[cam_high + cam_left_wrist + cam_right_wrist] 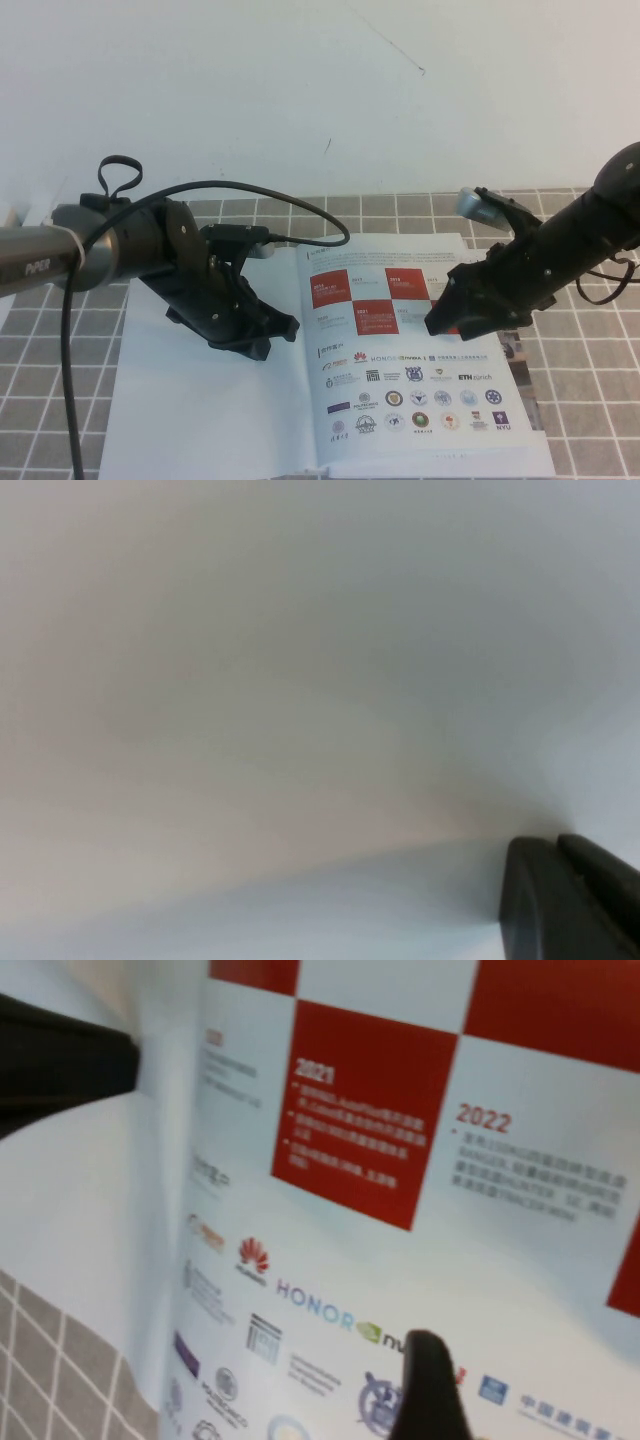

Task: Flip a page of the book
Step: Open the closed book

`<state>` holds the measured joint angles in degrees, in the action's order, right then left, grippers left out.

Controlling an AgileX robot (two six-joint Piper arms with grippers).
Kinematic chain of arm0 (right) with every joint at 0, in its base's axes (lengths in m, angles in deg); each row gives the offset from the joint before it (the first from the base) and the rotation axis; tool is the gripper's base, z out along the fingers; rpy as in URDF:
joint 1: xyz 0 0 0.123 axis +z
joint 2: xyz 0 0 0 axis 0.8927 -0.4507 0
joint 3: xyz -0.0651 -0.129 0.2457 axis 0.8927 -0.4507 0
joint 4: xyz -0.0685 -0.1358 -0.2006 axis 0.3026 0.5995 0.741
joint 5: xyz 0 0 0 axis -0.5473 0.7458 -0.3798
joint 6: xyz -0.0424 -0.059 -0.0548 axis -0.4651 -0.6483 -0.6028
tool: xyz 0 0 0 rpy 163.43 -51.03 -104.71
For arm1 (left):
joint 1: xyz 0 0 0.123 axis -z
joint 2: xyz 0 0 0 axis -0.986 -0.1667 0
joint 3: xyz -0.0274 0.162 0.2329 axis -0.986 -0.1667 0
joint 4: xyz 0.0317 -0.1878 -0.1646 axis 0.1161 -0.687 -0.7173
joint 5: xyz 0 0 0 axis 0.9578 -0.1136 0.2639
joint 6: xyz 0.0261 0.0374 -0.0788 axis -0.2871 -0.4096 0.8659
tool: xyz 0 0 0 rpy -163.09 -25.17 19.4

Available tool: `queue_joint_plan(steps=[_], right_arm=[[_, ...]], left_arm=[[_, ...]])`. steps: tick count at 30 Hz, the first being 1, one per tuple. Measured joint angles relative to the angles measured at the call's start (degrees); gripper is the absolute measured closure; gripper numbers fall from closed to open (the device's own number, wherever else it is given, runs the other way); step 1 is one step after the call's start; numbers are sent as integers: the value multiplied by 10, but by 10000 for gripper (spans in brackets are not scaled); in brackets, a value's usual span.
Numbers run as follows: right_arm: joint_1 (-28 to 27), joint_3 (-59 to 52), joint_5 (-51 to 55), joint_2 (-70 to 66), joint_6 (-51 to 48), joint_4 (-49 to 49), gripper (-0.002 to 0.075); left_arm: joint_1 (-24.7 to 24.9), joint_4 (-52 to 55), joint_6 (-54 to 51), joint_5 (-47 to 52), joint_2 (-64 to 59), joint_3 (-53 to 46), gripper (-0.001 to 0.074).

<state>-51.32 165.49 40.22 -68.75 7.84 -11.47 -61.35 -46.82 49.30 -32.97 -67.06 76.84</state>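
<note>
On the grey tiled tablecloth (60, 350), seen from above, the book (200, 420) lies open at six o'clock. The left gripper (262, 335) presses its blank sheet; its jaws are shut. The right gripper (445, 322), spread wide, hovers at three o'clock over the page (400, 380). Left wrist: white paper only. Right wrist: one fingertip (425, 1385) above the logos.
</note>
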Motion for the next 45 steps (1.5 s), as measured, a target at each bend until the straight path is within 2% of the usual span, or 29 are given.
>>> queue_joint_plan(steps=[6, 14, 18, 25, 36, 45], right_arm=[[0, 0, 7, 0, -28, -32, 278], [-18, 6, 8, 9, 17, 62, 278], [-18, 3, 13, 0, 28, 76, 278], [-20, -4, 14, -7, 26, 64, 278], [-20, -6, 21, -10, -41, -45, 278], [-41, 15, 43, -6, -20, 2, 278]], left_arm=[[0, -4, -7, 0, -1, 0, 738], [0, -4, -17, 1, -1, 0, 738], [0, -5, -17, 2, -1, 0, 738], [0, -10, -17, 2, -1, 0, 738], [-1, -58, -36, 3, -5, 0, 738], [0, -60, -45, 2, -5, 0, 738]])
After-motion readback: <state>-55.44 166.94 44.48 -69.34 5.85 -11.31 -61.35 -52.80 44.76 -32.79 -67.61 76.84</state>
